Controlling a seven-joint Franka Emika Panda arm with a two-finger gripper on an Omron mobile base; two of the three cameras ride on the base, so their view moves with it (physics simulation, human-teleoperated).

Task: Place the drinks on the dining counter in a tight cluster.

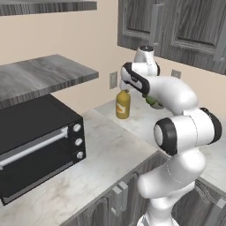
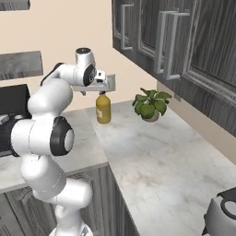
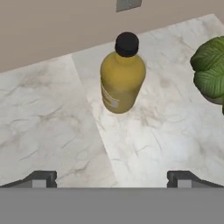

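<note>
My tool [image 3: 111, 179] spread wide and holding nothing, hanging above the pale marble desk [image 3: 52, 122], mustard-yellow juice bottle with black cap [image 3: 121, 76] upright at my 12 o'clock, leafy green potted plant [image 3: 211, 70] at 2 o'clock.

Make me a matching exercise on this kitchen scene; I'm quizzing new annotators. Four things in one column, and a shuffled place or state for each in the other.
Things:
1. juice bottle
2. potted plant
3. toaster oven
4. gripper

Places or states:
A. black, on the counter under a grey shelf
B. open, above the counter, holding nothing
C. upright near the wall outlet, black cap on
D. leafy green, beside the bottle, by the wall

Pairs: 1-C, 2-D, 3-A, 4-B
</note>
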